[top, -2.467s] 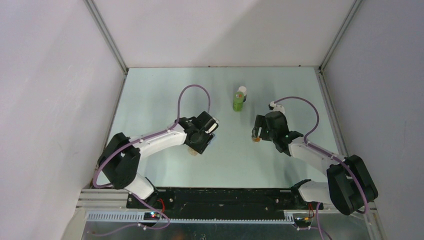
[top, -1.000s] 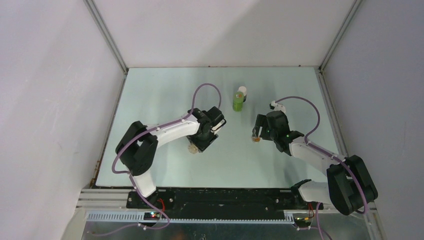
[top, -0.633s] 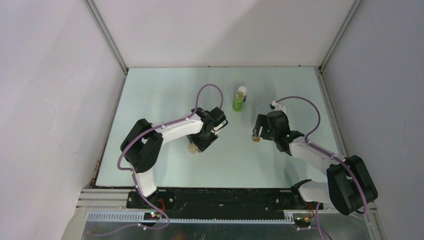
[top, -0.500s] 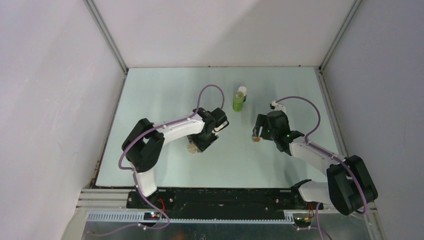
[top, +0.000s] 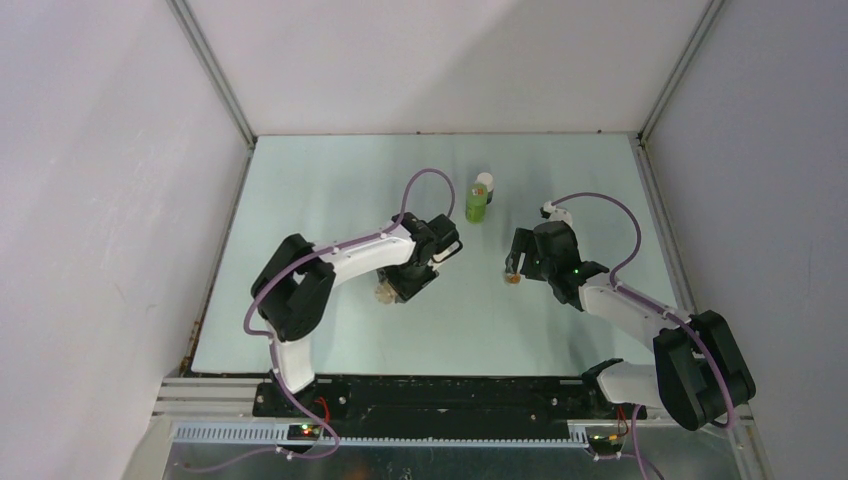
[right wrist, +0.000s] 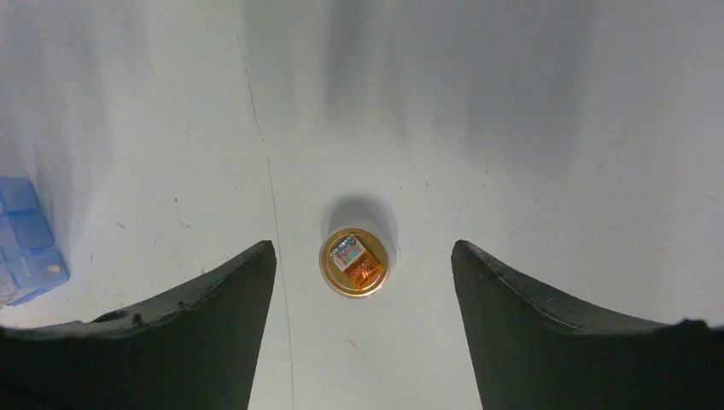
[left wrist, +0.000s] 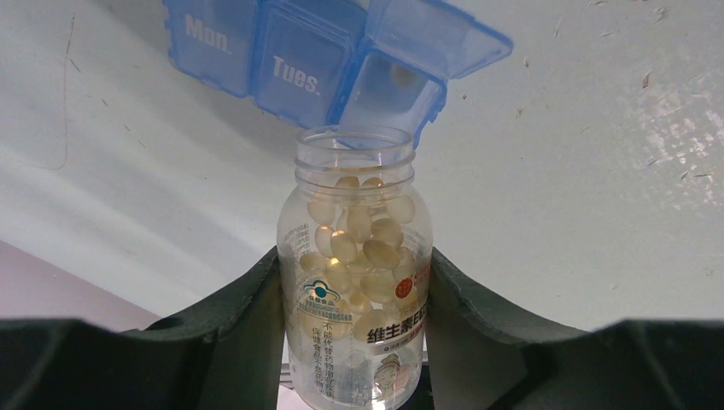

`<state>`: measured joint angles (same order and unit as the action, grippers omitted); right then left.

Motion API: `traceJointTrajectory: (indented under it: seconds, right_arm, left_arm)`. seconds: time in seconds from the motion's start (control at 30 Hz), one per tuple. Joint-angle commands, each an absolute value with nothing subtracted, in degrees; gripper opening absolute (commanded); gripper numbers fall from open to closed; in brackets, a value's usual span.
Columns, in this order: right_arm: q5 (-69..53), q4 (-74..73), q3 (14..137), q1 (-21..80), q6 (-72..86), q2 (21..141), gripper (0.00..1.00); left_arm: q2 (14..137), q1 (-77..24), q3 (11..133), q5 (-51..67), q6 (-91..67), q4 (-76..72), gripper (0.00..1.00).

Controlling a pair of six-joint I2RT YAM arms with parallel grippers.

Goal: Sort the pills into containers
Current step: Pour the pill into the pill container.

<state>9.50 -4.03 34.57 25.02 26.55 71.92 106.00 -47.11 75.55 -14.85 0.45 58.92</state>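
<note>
My left gripper (left wrist: 354, 256) is shut on a clear, uncapped bottle (left wrist: 354, 282) of pale yellow pills (left wrist: 363, 243). The bottle's mouth points at a blue weekly pill organizer (left wrist: 286, 60) with lids marked "Mon." and "Tues."; the compartment beside them (left wrist: 388, 85) stands open just beyond the mouth. In the top view the bottle (top: 384, 292) pokes out beneath the left gripper (top: 412, 278), which hides the organizer. My right gripper (right wrist: 363, 249) is open above a gold bottle cap (right wrist: 355, 262) lying on the table, touching nothing. The cap (top: 513, 281) sits by the right gripper (top: 515, 264).
A green bottle (top: 476, 205) stands upright at the back middle of the table, with a small white bottle (top: 486, 182) right behind it. A blue corner of the organizer (right wrist: 26, 243) shows at the left edge of the right wrist view. Grey walls enclose the table.
The left arm's elbow and shoulder have swung to the right, and its gripper with the bottle has shifted slightly right and farther back. The right arm has not moved.
</note>
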Motion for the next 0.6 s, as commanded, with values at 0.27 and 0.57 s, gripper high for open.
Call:
traceJointTrajectory:
  seconds: [0.27, 0.57]
  right_arm:
    - [9.19, -3.0, 34.98, 24.78, 27.33, 71.34, 0.79]
    - [9.23, -3.07, 34.98, 24.78, 27.33, 71.36, 0.79]
  left_arm:
    - [107.19, -48.14, 80.09, -16.5, 2.29, 62.13, 0.0]
    - [108.98, -48.72, 80.66, -18.62, 1.99, 63.88, 0.0]
